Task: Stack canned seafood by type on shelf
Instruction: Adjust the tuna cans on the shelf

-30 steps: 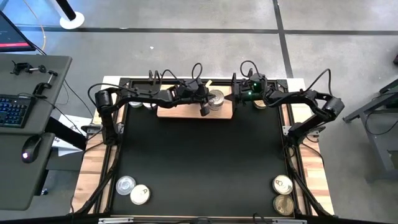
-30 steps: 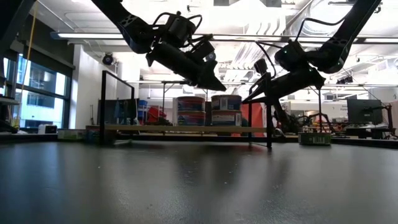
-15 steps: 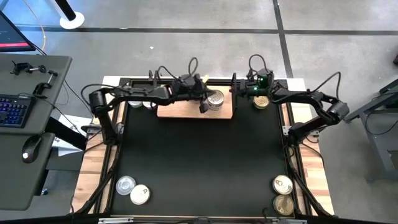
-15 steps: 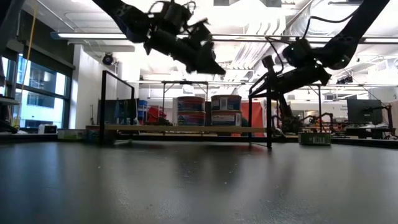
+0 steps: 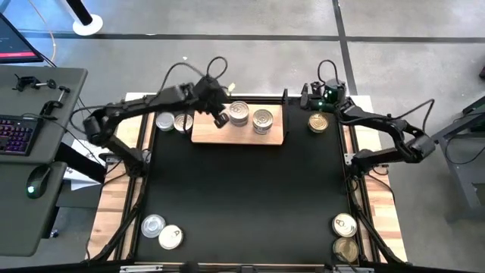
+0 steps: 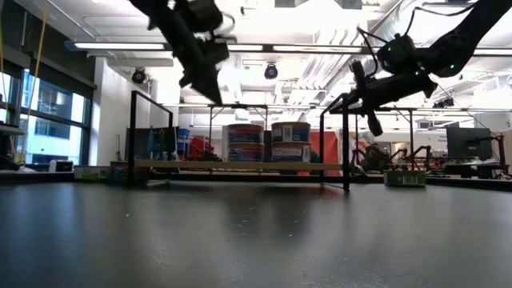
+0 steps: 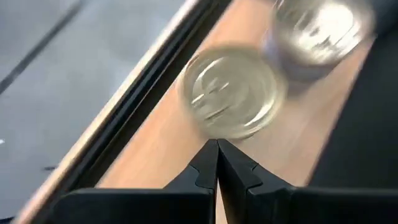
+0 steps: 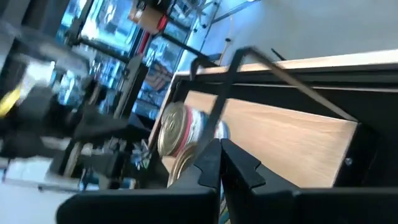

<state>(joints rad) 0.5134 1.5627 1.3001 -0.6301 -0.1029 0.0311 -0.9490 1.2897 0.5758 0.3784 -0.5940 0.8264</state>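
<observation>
The left gripper hangs over the left end of the shelf, its fingers pressed together and holding nothing, as the left wrist view shows. The right gripper sits just off the shelf's right end, also closed and empty.

Two stacks of tins stand on the shelf, side by side. Much seems left to do: two tins wait just left of the shelf, one gold tin just right of it, and two pairs, a left pair and a right pair, lie far from the shelf at the mat's near corners.

The top view shows only lids, so stack heights are hidden there. The low view shows each stack is two tins high with blue labels. It does not show all the loose tins.
</observation>
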